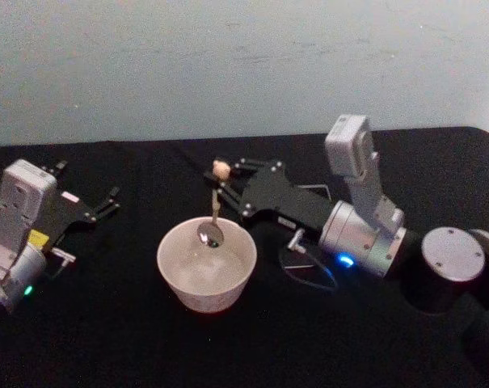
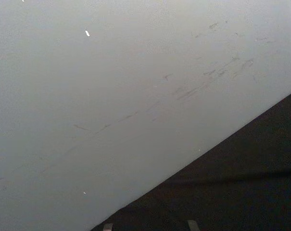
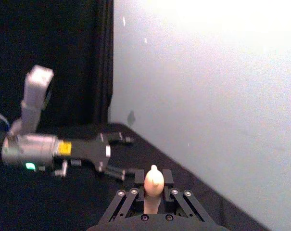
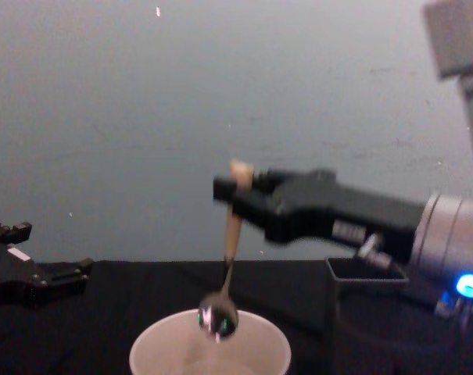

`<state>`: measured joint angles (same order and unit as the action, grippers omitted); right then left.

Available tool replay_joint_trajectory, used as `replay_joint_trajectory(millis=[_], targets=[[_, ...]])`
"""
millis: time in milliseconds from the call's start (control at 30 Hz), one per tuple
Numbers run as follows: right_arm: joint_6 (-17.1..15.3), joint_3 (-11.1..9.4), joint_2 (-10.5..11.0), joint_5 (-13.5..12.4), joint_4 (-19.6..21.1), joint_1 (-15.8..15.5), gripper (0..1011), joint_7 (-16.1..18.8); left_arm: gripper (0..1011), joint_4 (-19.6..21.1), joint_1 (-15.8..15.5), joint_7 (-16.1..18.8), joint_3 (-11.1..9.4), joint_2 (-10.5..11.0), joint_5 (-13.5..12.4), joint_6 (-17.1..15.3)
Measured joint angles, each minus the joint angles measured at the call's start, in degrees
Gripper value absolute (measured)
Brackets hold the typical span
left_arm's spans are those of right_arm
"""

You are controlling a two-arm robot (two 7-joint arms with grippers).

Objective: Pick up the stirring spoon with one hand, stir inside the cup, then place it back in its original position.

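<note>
Black table: R gripper clamps stirring spoon handle, bowl at cup rim, 12 o'clock. L gripper spread wide, idle, cup's 9 o'clock.

Pale grey wall, black-covered table

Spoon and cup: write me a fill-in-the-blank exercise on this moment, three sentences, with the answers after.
1. The right pincer is shut on the ___ of the spoon.
2. The spoon hangs over the cup with its metal bowl pointing ___.
3. The left pincer, off to the side and apart from the cup, is ___.

Missing words: handle; down; open.
</note>
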<state>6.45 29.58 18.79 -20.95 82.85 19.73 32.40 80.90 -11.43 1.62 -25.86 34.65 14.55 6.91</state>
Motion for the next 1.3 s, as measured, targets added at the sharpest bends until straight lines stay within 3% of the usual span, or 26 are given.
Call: replay_joint_trajectory(millis=[400, 933, 1300], targets=[[-1.5, -4.6, 4.2, -5.5, 9.8, -1.3, 213, -0.6, 1001, 0.0, 0.0, 0.0, 0.0, 0.0, 0.0, 0.0], [-2.4, -10.0, 10.0, -5.9, 13.3, -3.7, 213, -4.1, 1001, 0.0, 0.0, 0.0, 0.0, 0.0, 0.0, 0.0], [-3.9, -11.8, 11.9, -5.5, 14.3, -6.0, 213, -5.1, 1001, 0.0, 0.0, 0.0, 0.0, 0.0, 0.0, 0.0]])
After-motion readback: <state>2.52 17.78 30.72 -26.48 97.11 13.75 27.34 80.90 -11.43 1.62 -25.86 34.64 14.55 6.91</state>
